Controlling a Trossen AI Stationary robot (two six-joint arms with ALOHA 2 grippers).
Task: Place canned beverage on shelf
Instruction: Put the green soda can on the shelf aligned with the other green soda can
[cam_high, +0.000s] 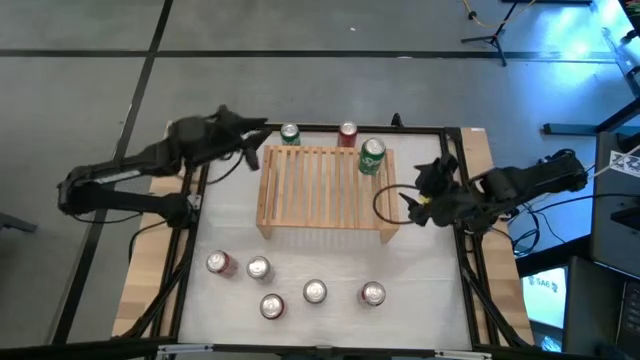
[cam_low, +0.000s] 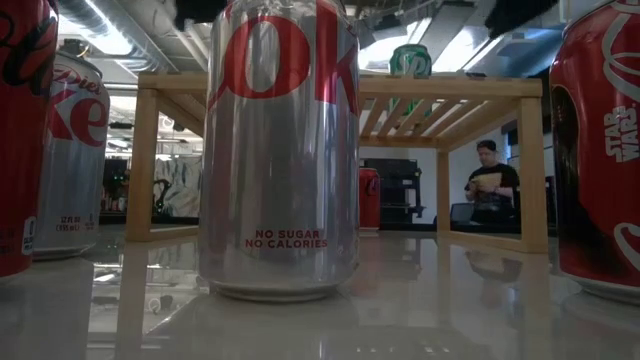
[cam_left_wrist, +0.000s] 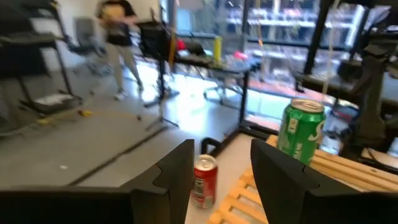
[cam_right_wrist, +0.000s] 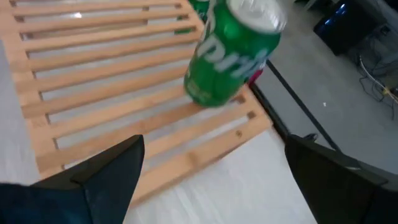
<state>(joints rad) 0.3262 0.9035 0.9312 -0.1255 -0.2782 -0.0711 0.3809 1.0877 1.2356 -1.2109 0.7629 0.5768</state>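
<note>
1. High view. Five cans (cam_high: 315, 291) with silver tops stand nearest the camera, in a loose row on the white table (cam_high: 430, 290) in front of the shelf (cam_high: 325, 190). Shelf: pale natural wood, rectangular, slatted top. Green can (cam_high: 372, 156) stands on its back right corner. Behind the shelf on the table: a second green can (cam_high: 290, 134) and a red can (cam_high: 347, 133). Left gripper (cam_high: 250, 155) sits off the shelf's back left corner, jaws partly open, nothing held. Right gripper (cam_high: 412, 195) sits just beside the shelf's right end, jaws wide, empty.

2. Low view. Silver can (cam_low: 280, 150), smooth metal cylinder, fills the middle in front of the shelf; reads "NO SUGAR NO CALORIES". Red can (cam_low: 600, 150) at right reads "STAR WARS". A person (cam_low: 490, 185) shows beyond the shelf's legs.

3. Left wrist view. Dark fingers (cam_left_wrist: 177, 180) frame the red can beside the shelf edge; green can stands on the slats.

4. Right wrist view. Green can upright on the slats near the shelf's corner, partly readable white lettering; dark fingers (cam_right_wrist: 112, 171) spread well apart in front of the shelf.
</note>
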